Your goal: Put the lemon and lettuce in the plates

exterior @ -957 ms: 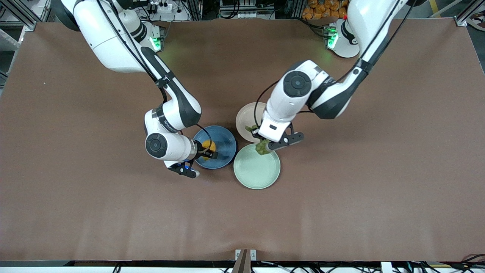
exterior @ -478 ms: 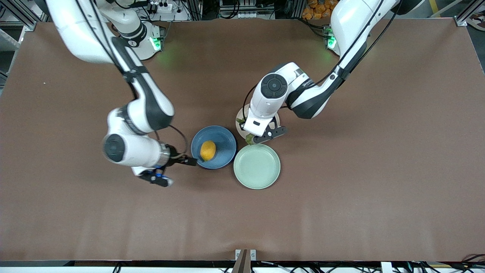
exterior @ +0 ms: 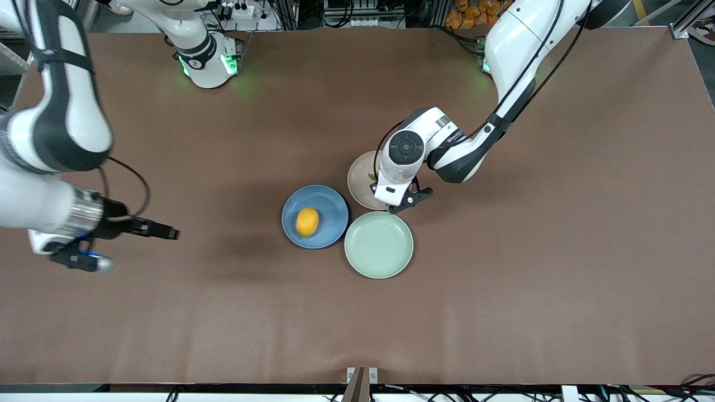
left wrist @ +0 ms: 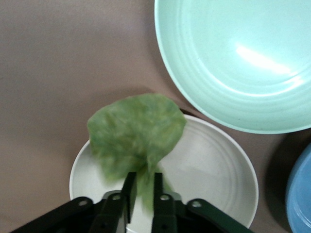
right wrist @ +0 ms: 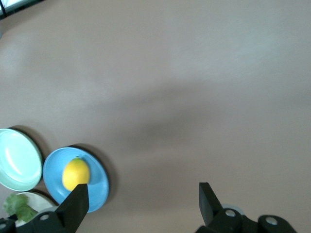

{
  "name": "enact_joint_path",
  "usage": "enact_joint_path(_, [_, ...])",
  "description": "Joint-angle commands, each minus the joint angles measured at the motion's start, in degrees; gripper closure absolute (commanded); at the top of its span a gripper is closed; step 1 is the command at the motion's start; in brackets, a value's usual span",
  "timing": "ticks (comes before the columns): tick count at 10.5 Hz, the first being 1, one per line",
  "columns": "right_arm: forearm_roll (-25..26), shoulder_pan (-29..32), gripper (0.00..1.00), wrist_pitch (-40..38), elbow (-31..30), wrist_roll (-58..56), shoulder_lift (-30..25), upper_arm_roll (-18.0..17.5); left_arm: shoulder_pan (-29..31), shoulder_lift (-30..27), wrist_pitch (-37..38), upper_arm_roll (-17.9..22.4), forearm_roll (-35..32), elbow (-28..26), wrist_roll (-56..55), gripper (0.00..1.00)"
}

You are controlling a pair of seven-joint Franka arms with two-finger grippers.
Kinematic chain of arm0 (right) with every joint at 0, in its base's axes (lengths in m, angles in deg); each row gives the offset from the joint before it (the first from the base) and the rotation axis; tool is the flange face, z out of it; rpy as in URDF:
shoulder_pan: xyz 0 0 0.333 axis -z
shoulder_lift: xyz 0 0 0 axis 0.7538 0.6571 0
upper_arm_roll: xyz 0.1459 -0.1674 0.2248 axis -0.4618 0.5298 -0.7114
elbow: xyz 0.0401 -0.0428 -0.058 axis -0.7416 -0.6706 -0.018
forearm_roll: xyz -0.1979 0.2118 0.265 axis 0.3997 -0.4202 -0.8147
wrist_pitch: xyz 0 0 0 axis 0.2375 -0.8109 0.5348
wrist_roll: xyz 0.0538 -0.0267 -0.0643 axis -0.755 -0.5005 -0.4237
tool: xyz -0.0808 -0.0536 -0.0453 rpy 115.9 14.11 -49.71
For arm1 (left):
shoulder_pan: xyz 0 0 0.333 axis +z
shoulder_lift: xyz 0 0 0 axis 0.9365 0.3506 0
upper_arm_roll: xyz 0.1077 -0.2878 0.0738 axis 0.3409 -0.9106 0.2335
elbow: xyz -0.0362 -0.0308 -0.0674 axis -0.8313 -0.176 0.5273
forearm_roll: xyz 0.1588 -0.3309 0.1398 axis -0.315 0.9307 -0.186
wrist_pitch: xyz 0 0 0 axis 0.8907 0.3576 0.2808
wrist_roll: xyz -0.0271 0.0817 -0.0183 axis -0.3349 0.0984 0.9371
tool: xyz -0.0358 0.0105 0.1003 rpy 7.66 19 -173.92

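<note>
The lemon [exterior: 307,221] lies in the blue plate [exterior: 329,204]; both also show in the right wrist view, the lemon [right wrist: 76,173] in the blue plate [right wrist: 99,184]. My right gripper [exterior: 167,233] is open and empty over bare table, well away from the plates toward the right arm's end. My left gripper [left wrist: 143,190] is starting to open around the stem end of the lettuce [left wrist: 136,128], which hangs over the beige-pink plate [left wrist: 218,170]. In the front view my left hand covers much of that plate [exterior: 357,176], and only a green sliver of the lettuce [exterior: 371,177] shows.
A pale mint-green plate [exterior: 379,244] stands empty, touching the blue plate and nearer to the front camera than the beige-pink one; it also shows in the left wrist view [left wrist: 233,58]. Brown table spreads on all sides.
My right gripper let go of the lemon in the blue plate and drew far back toward the right arm's end. My left gripper carried the lettuce from the mint-green plate's rim to over the beige-pink plate.
</note>
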Motion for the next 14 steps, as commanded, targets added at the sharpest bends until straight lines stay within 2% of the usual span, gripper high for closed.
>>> enact_joint_path(1, [0.3,-0.4,0.0,-2.9,-1.9,-4.9,-6.0,3.2,-1.2,-2.5,1.8,0.0,-1.7,-0.2,-4.5,0.0])
enact_joint_path(2, [2.9,-0.4,0.0,-4.5,-1.9,-5.0,-8.5,3.4,-1.2,-3.2,1.8,0.0,-1.7,1.3,-5.1,0.0])
enact_joint_path(3, [8.5,-0.8,0.0,-5.5,-1.8,-5.1,-10.9,2.8,-0.8,-4.7,4.3,0.0,-1.8,3.5,-5.0,0.0])
enact_joint_path(4, [11.1,-0.9,0.0,-6.8,-1.6,-4.9,-12.7,1.9,-0.2,-6.2,8.7,0.2,-1.9,7.3,-4.6,0.0])
enact_joint_path(6, [11.4,-0.9,0.0,-10.7,1.5,-5.1,-14.0,1.2,2.0,-8.8,15.4,0.1,-6.3,14.3,-1.7,0.0])
enact_joint_path(7, [12.1,-1.1,0.0,-12.6,2.1,-5.1,-14.7,0.2,3.3,-11.2,15.8,0.1,-9.2,14.6,3.1,0.0])
enact_joint_path(8, [15.3,-1.1,0.0,-13.2,1.8,-5.1,-15.8,-1.3,7.1,-13.2,15.8,0.0,-9.2,14.6,10.0,0.0])
enact_joint_path(11, [16.3,-1.6,0.0,-14.0,1.9,-5.8,-15.7,-1.5,14.2,-17.7,18.5,-0.4,-7.6,14.6,24.9,0.0])
enact_joint_path(14, [16.4,-1.2,0.0,-13.7,1.4,-5.6,-14.4,-1.3,22.7,-21.9,21.1,-0.5,-0.5,14.6,41.0,0.0])
